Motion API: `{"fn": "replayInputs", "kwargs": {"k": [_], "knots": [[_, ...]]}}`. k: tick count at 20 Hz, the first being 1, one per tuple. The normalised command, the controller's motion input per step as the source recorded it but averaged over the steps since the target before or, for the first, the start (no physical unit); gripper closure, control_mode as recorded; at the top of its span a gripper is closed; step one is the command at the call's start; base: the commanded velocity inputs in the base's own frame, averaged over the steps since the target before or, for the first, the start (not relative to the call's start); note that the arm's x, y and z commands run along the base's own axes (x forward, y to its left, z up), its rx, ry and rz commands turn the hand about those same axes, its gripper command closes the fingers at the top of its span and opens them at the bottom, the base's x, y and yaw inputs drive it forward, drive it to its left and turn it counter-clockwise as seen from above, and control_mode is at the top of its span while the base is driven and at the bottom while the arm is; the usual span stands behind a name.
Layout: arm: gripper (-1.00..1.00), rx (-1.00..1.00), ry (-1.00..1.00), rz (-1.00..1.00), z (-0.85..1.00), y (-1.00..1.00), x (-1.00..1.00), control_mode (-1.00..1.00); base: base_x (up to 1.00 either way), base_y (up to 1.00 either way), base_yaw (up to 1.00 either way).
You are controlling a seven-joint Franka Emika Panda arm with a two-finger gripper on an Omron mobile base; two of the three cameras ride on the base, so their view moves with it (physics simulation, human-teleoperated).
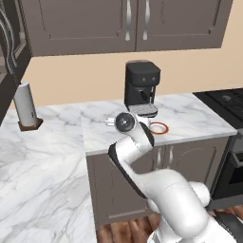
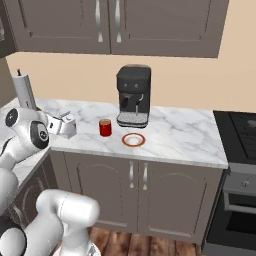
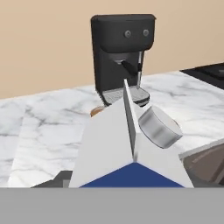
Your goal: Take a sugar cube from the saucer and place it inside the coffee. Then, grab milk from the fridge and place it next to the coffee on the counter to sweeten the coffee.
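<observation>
So we're on the milk leg, I'd say: the saucer (image 2: 133, 140) looks bare, no cube on it that I can make out.

The desk (image 2: 180, 135) carries the coffee machine (image 2: 133, 95), with the coffee (image 2: 105, 127) just left of it in the right base view.

The arm is folded back, elbow low, hand out level over the desk's left end.

The pincer (image 2: 67, 125) is pinching the milk (image 3: 131, 148), gable up and cap on the right in the hand view.

Next, I reckon: carry it toward the coffee and set it upright beside the cup without knocking it.
</observation>
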Motion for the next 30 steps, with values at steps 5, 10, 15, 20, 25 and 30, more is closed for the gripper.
{"fn": "replayInputs", "kwargs": {"k": [5,10,15,20,25,30], "knots": [[1.0,0.01,0.0,-0.31,-0.34,0.88,0.83,-1.0,0.0,0.0,0.0],[1.0,0.0,0.09,-0.32,-0.01,0.63,0.64,-1.0,0.0,0.0,0.0],[1.0,0.0,0.07,-0.2,-0.12,-0.11,0.49,-1.0,0.0,0.0,0.0],[1.0,0.0,0.07,-0.14,-0.4,-0.04,0.47,-1.0,0.0,0.0,0.0],[1.0,0.0,0.0,-0.08,-0.49,-0.15,0.1,-1.0,0.0,0.0,0.0],[1.0,0.0,0.0,-0.06,-0.19,-0.11,0.3,-1.0,0.0,0.0,0.0]]}}
